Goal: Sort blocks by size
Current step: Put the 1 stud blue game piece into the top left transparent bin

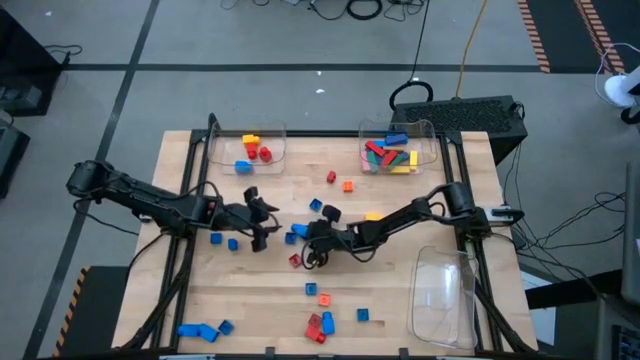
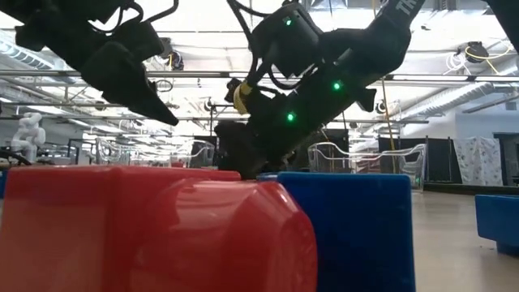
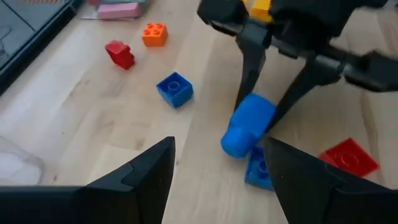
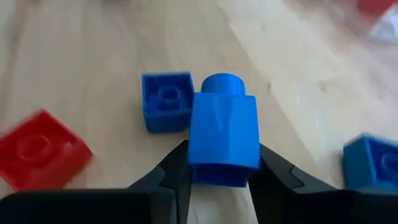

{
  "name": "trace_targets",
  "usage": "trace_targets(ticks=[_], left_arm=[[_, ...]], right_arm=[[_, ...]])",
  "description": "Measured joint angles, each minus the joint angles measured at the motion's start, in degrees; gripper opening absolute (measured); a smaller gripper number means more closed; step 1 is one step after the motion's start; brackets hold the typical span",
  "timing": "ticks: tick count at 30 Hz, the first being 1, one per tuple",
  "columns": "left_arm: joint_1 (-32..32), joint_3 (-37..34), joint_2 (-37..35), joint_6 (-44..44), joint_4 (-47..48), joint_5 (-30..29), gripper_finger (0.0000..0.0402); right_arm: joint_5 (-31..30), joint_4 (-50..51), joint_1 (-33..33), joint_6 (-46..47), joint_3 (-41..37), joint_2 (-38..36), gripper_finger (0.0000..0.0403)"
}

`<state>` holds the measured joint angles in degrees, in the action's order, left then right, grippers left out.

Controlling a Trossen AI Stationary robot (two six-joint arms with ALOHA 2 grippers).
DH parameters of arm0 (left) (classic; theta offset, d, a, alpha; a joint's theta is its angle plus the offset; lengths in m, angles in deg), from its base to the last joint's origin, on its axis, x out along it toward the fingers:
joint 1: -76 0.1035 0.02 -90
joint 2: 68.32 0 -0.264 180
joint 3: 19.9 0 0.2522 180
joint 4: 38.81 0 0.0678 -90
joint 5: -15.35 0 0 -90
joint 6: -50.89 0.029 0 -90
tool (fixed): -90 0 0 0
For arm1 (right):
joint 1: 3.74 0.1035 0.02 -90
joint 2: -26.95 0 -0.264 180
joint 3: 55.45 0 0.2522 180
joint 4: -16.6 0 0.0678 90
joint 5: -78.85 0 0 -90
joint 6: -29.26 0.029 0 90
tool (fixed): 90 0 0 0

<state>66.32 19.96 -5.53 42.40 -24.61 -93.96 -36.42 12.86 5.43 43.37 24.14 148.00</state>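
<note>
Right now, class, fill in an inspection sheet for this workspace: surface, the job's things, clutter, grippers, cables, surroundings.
Surface: wooden table.
Job's things: loose blocks scattered across the table; more blocks inside the two far trays.
Clutter: a third clear tray at the near right, nothing seen in it.
Grippers: right gripper closed on a blue block mid-table; left gripper open, empty, facing it.
Cables: cables on the floor beyond the table.
Surroundings: grey floor, black case behind the table.
</note>
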Motion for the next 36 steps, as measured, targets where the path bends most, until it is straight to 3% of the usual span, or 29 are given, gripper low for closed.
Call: trace_targets(ticks=[6,13,18,24,29,36], left_arm=[[-1.31,-2.17,0.02,4.69,-2.97,2.85,0.0251],[-2.89,-2.93,4.35,14.56,-13.48,4.33,0.0290],[-2.83,-2.89,9.68,15.38,-16.96,4.52,0.0319],[-2.81,-2.86,12.68,15.36,-18.15,4.50,0.0323],[-2.81,-2.85,12.87,15.35,-19.50,3.90,0.0289],[-2.81,-2.77,12.87,15.34,-19.50,4.55,0.0185]], right_arm=[[-0.09,-1.60,0.42,-7.80,-0.02,-2.24,0.0104],[3.27,-1.78,0.74,-14.75,2.27,-2.58,0.0105],[2.95,-1.49,0.72,-16.45,3.40,-2.58,0.0108],[2.92,-1.39,1.33,-18.25,3.96,-2.58,0.0106],[2.92,-2.09,1.44,-18.30,3.96,-2.58,0.0108],[2.68,-2.08,1.38,-18.51,3.93,-2.58,0.0114]])
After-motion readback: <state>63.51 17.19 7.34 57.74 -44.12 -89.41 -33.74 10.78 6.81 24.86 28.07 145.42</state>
